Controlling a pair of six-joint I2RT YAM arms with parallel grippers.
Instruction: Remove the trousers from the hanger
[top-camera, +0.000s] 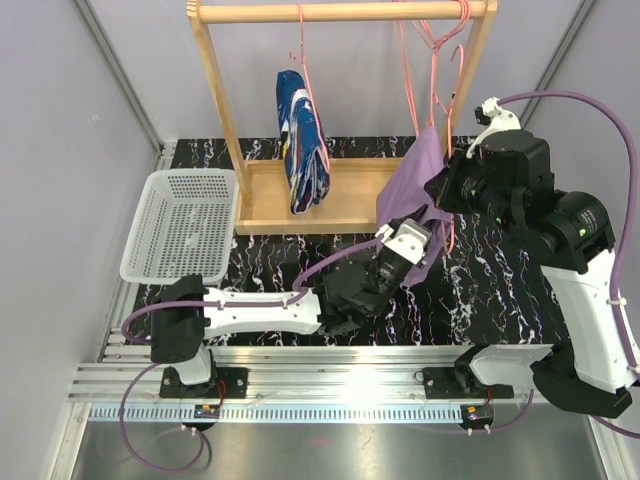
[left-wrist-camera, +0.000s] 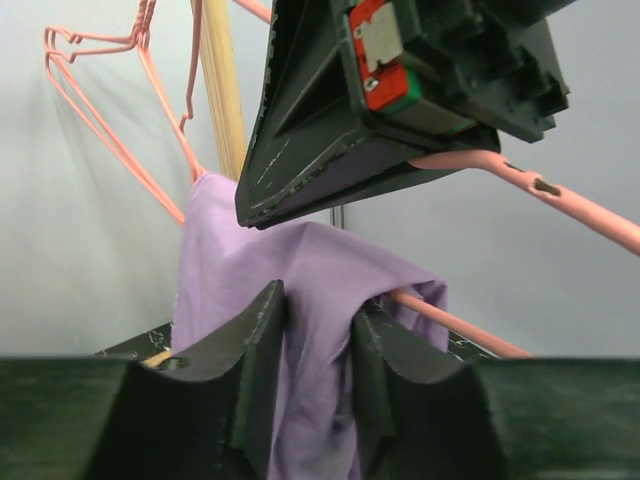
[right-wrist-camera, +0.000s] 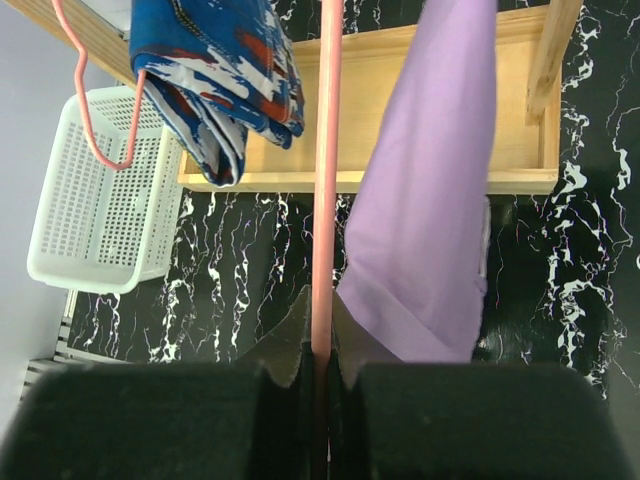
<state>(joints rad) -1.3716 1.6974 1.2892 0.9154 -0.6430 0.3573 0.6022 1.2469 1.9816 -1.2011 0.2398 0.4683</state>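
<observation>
While draped on pink hanger (left-wrist-camera: 590, 212), lilac trousers (left-wrist-camera: 300, 270) plain, limp

Trousers x2: lilac pair (top-camera: 415, 190) right, blue splashed pair (top-camera: 302, 140) left. Pink hangers: left hanger (top-camera: 303, 60) x1; right bunch (top-camera: 432, 80) at least 2, exact no. unclear. Wooden rack (top-camera: 300, 200) x1, far. White basket (top-camera: 185, 225) x1, left. Arms x2: left arm (top-camera: 260, 312), right arm (top-camera: 585, 270).

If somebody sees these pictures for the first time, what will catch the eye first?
The lilac trousers at the right end of the wooden rack stand out: the left gripper pinches the cloth while the right gripper clamps their pink hanger. Next come the blue splashed trousers hanging mid-rack, and a white basket far left.
</observation>
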